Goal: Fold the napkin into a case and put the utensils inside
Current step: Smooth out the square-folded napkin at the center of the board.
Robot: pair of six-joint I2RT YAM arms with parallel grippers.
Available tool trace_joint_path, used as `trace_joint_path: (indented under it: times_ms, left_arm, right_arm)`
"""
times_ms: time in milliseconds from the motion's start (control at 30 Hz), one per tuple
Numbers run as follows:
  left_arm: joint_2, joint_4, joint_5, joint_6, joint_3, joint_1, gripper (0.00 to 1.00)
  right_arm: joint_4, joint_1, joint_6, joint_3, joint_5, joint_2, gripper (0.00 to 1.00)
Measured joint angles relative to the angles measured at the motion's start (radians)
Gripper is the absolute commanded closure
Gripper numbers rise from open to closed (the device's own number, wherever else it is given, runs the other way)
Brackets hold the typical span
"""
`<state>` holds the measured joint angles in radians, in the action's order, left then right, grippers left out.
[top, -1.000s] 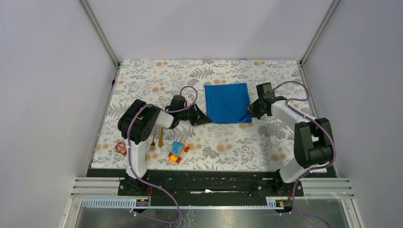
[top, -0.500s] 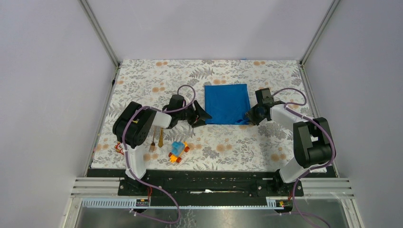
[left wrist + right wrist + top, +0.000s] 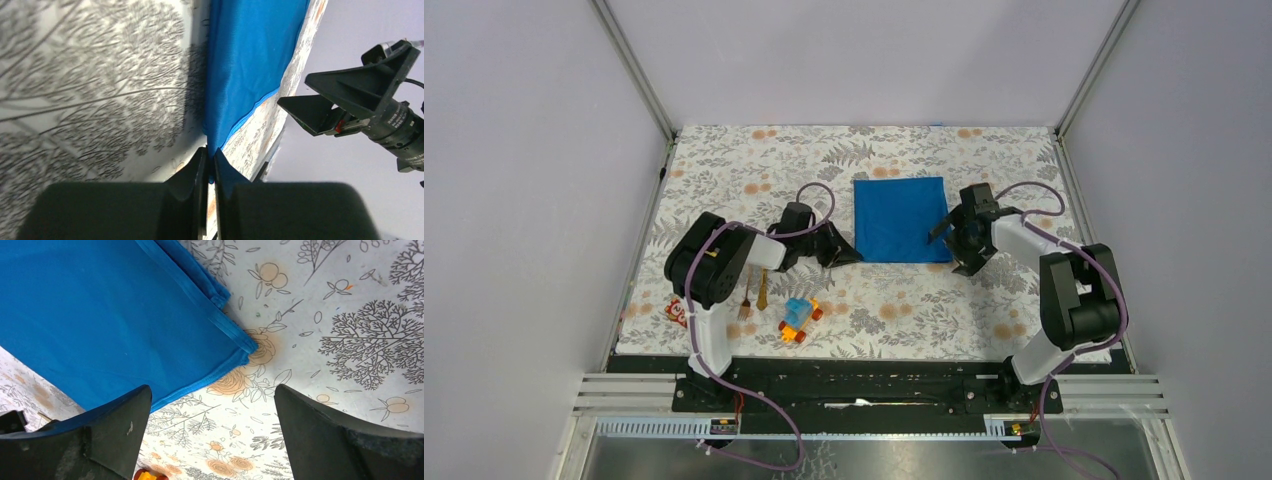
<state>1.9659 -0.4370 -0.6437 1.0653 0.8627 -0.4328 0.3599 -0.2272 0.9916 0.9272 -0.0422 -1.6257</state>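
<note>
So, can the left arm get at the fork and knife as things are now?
Probably, though not at once. The left gripper seems closed on the napkin corner, and the utensils lie close to its base, partly under its forearm, so it must let go and fold back.

Laboratory robot test cell. Indicators: left arm [image 3: 714, 270] and right arm [image 3: 1079, 300] bolted to a black base rail [image 3: 874, 382]; aluminium frame posts [image 3: 634, 68]; plain grey enclosure walls [image 3: 524, 200]; cloth-covered table [image 3: 724, 160].

Nothing legible (maybe tiny print on right arm [image 3: 397, 122]).
</note>
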Motion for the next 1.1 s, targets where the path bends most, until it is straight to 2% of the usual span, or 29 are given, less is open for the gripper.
trace_joint_path:
  times_ms: [67,200,333,400,433,633,833,1100]
  left_arm:
    - [0.006,-0.037,-0.003,0.02,-0.03,0.005,1.0]
    - [0.029,-0.123,-0.022,0.08,-0.068,0.012,1.0]
    - [0.042,-0.19,-0.027,0.123,-0.093,0.014,1.0]
    - [0.047,-0.211,-0.029,0.138,-0.098,0.015,1.0]
    - [0.048,-0.218,-0.03,0.143,-0.101,0.015,1.0]
    - [0.061,-0.248,-0.035,0.165,-0.104,0.016,1.0]
    - [0.065,-0.261,-0.037,0.168,-0.104,0.016,1.0]
    - [0.065,-0.262,-0.037,0.168,-0.104,0.016,1.0]
  right_arm:
    - [0.051,0.0,-0.006,0.04,0.003,-0.009,0.0]
    - [0.161,-0.003,-0.039,0.177,0.021,-0.085,0.01]
    - [0.224,-0.011,-0.067,0.259,0.062,-0.143,0.21]
    - [0.252,-0.013,-0.075,0.261,0.075,-0.144,0.39]
    - [0.266,-0.014,-0.077,0.261,0.081,-0.144,0.42]
    - [0.304,-0.023,-0.088,0.272,0.097,-0.166,0.41]
    - [0.314,-0.047,-0.098,0.29,0.11,-0.219,0.47]
    - [0.323,-0.053,-0.098,0.316,0.127,-0.274,0.47]
